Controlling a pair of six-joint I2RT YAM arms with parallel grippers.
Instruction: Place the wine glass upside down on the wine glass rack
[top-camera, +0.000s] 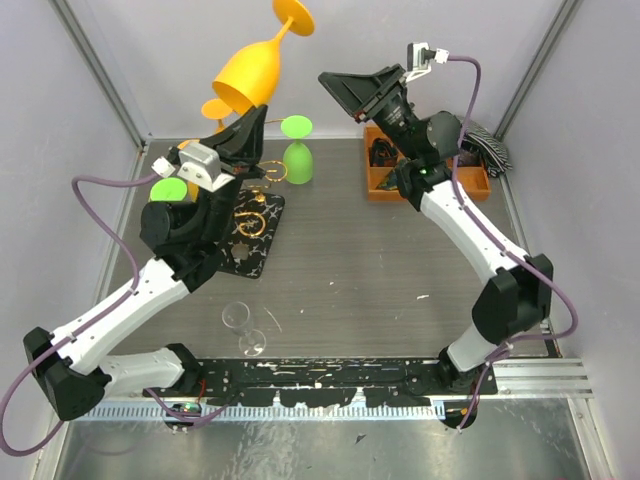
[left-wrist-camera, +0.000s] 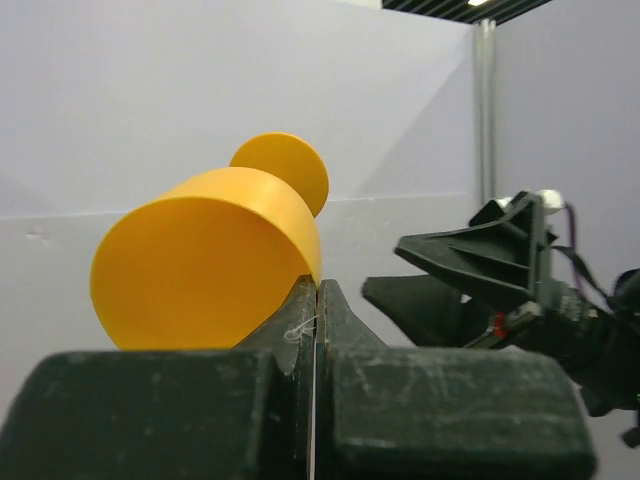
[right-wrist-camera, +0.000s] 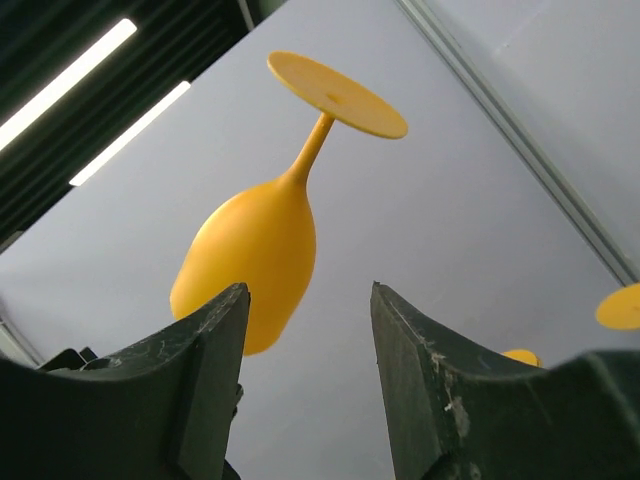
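Note:
The orange wine glass (top-camera: 250, 72) hangs high in the air, tilted, with its foot (top-camera: 293, 15) up and its mouth down to the left. My left gripper (top-camera: 255, 112) is shut on the rim at the mouth; in the left wrist view its fingertips (left-wrist-camera: 317, 285) pinch the thin wall of the wine glass (left-wrist-camera: 205, 265). My right gripper (top-camera: 345, 88) stands open to the right of the glass, touching nothing. In the right wrist view the wine glass (right-wrist-camera: 255, 255) shows beyond the open right gripper (right-wrist-camera: 310, 295). The gold wire wine glass rack (top-camera: 252, 215) stands on its black marbled base (top-camera: 262, 250) below my left arm.
A green glass (top-camera: 297, 160) stands upside down by the rack, and a second green foot (top-camera: 168, 190) shows left of my left wrist. Another orange foot (top-camera: 215, 108) sits behind the held glass. A clear glass (top-camera: 245, 330) stands near the front. An orange bin (top-camera: 378, 185) is at the back right.

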